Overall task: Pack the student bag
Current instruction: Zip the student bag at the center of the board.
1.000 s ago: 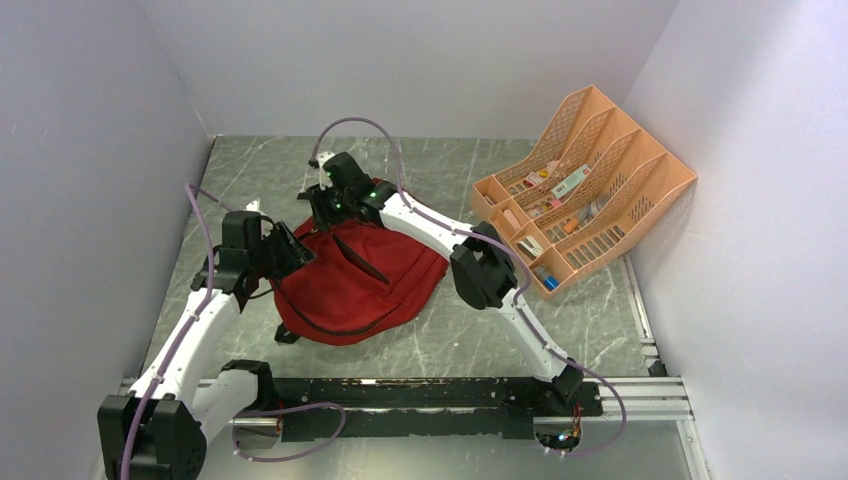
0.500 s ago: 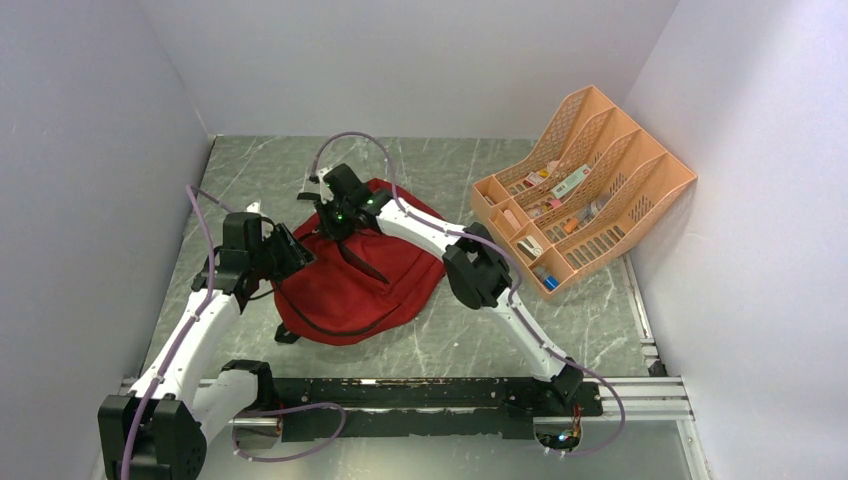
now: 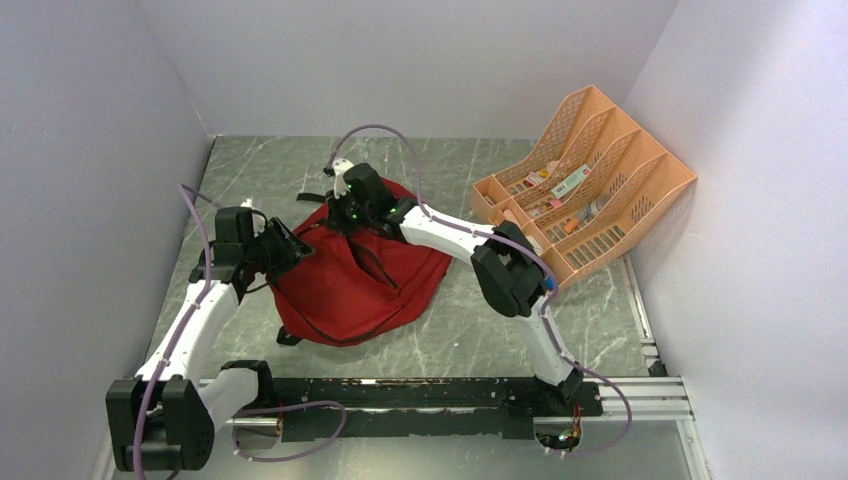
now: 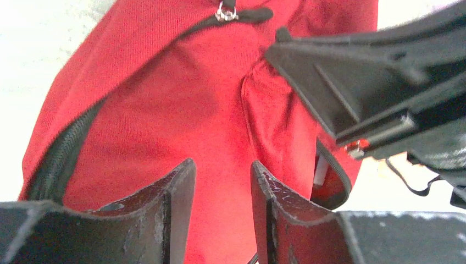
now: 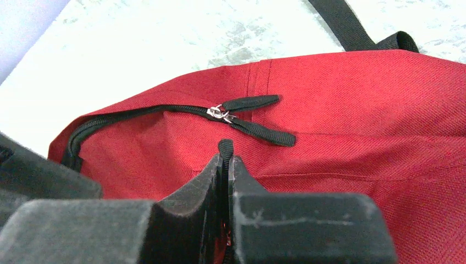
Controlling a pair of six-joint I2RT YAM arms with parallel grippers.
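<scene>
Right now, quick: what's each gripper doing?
Left gripper: fingers parted, nothing between them; student bag fabric beyond.
Right gripper: fingers closed on a black pull tab of the bag.

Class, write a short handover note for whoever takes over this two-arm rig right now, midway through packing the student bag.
Right gripper: shut on a black tab of the student bag, near its zipper pulls.
Left gripper: jaws apart above the bag's red fabric; holding nothing.
Bag lies on the table; small items sit in the peach desk organiser.
Done: tab gripped; no packing visible.
Left: probably open the bag, load the items, close it.
</scene>
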